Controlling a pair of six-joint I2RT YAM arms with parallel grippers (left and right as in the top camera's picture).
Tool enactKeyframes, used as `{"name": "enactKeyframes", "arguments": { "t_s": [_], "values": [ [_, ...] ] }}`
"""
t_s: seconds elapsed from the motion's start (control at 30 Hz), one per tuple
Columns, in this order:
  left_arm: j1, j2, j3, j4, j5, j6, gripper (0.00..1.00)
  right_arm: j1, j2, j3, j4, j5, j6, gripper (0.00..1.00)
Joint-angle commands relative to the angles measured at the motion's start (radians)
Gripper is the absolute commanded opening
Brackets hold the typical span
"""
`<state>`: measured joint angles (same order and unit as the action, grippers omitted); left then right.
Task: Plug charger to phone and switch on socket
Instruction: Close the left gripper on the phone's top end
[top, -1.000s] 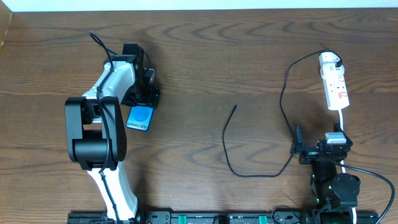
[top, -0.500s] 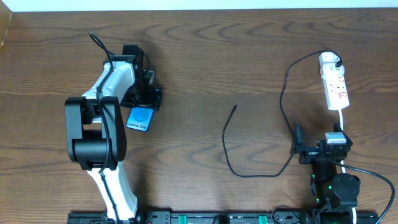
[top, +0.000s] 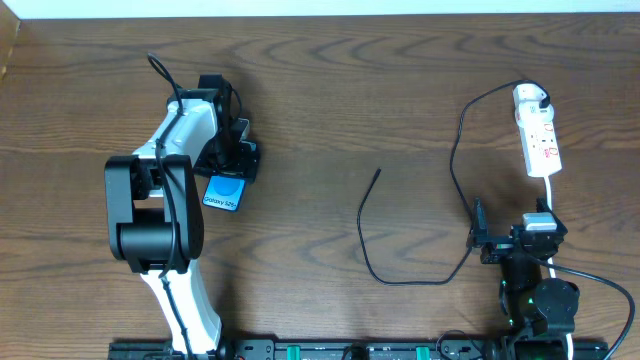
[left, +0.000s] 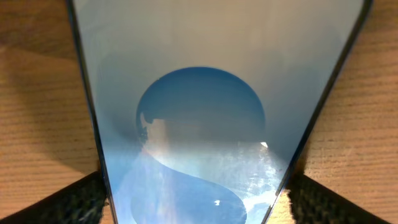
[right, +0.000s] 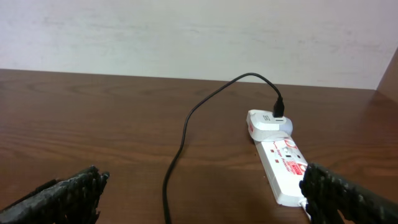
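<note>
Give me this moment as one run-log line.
left gripper open astride phone | right gripper open, empty | cable tip loose, not in phone | adapter in power strip

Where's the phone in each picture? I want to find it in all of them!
Overhead: the phone lies left of centre, partly hidden under the left arm.
Left wrist: the phone fills the middle, very close up.
Right wrist: not in it.
Shared landmark: the brown wooden table shows in all three views.
</note>
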<state>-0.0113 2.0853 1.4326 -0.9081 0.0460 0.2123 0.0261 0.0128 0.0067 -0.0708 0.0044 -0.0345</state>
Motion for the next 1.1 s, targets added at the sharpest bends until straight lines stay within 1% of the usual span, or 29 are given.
{"name": "enactKeyframes", "arguments": {
  "t_s": [0.0, 0.1, 0.37, 0.47, 0.53, 0.57, 0.6, 0.73, 0.83, 0.9, 0.93, 0.97, 1.0, 1.07],
  "values": [
    [-0.001, 0.015, -0.025, 0.004, -0.031, 0.02, 0.87, -0.006, -0.004, -0.001, -0.004, 0.008, -0.011, 0.99],
    [-0.002, 0.015, -0.025, 0.006, -0.031, 0.02, 0.81, -0.006, -0.004, -0.001, -0.004, 0.008, -0.011, 0.99],
    [-0.002, 0.015, -0.025, 0.008, -0.031, 0.02, 0.8, -0.006, -0.004, -0.001, -0.004, 0.008, -0.011, 0.99],
    [-0.002, 0.015, -0.025, 0.008, -0.031, 0.02, 0.71, -0.006, -0.004, -0.001, -0.004, 0.008, -0.011, 0.99],
    [-0.002, 0.015, -0.025, 0.008, -0.031, 0.02, 0.7, -0.006, -0.004, -0.001, -0.004, 0.008, -0.011, 0.99],
    [-0.002, 0.015, -0.025, 0.008, -0.031, 0.02, 0.67, -0.006, -0.004, -0.001, -0.004, 0.008, -0.011, 0.99],
    [-0.001, 0.015, -0.025, 0.008, -0.031, 0.02, 0.66, -0.006, -0.004, -0.001, -0.004, 0.008, -0.011, 0.99],
    [-0.002, 0.015, -0.025, 0.008, -0.031, 0.02, 0.57, -0.006, -0.004, -0.001, -0.004, 0.008, -0.011, 0.99],
    [-0.002, 0.015, -0.025, 0.009, -0.031, 0.02, 0.43, -0.006, -0.004, -0.001, -0.004, 0.008, -0.011, 0.99],
    [-0.002, 0.015, -0.025, 0.009, -0.031, 0.019, 0.28, -0.006, -0.004, -0.001, -0.004, 0.008, -0.011, 0.99],
    [-0.002, 0.015, -0.025, 0.009, -0.031, 0.019, 0.24, -0.006, -0.004, -0.001, -0.004, 0.008, -0.011, 0.99],
    [-0.002, 0.015, -0.025, 0.012, -0.031, 0.019, 0.14, -0.006, -0.004, -0.001, -0.004, 0.008, -0.011, 0.99],
    [-0.002, 0.015, -0.025, 0.013, -0.031, 0.019, 0.09, -0.006, -0.004, -0.001, -0.004, 0.008, -0.011, 0.99],
    [-0.002, 0.015, -0.025, 0.016, -0.031, 0.019, 0.08, -0.006, -0.004, -0.001, -0.004, 0.008, -0.011, 0.99]
  ]
}}
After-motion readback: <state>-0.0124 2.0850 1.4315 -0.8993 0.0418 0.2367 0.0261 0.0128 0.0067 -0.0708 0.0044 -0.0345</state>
